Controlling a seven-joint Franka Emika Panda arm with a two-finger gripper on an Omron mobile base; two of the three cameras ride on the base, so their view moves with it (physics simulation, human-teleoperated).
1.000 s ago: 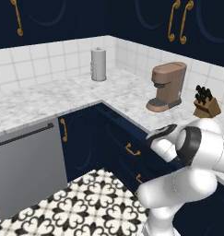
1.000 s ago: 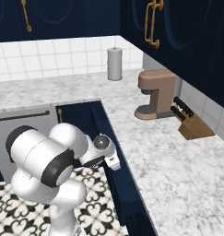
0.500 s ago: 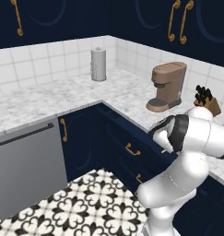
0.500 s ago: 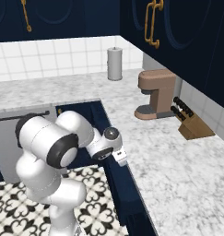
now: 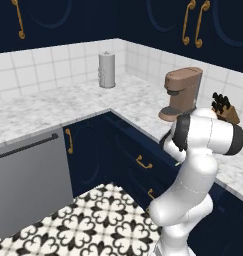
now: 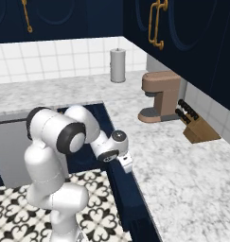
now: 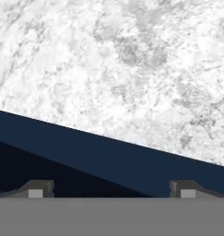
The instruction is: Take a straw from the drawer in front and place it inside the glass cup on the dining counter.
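Observation:
My gripper [image 6: 128, 166] hangs at the front edge of the marbled worktop, just over the navy cabinet fronts. In the hand view its two dark fingertips [image 7: 40, 188] stand far apart, open, with nothing between them; that view looks at marbled top above a navy band. A navy drawer front with a short brass handle [image 5: 143, 161] sits shut below the worktop, left of my arm, and a second handle [image 5: 151, 193] is lower down. The straw, the glass cup and the dining counter are out of view.
On the worktop stand a brown coffee machine [image 6: 159, 94], a knife block [image 6: 197, 128] and a paper towel roll [image 5: 107, 70]. A grey dishwasher panel [image 5: 30, 185] is at the left. Patterned tile floor [image 5: 93, 220] lies in the corner.
The arm has swung towards the worktop on the right and its elbow has risen. The hand has crept a little further along the counter edge. Nothing else moved.

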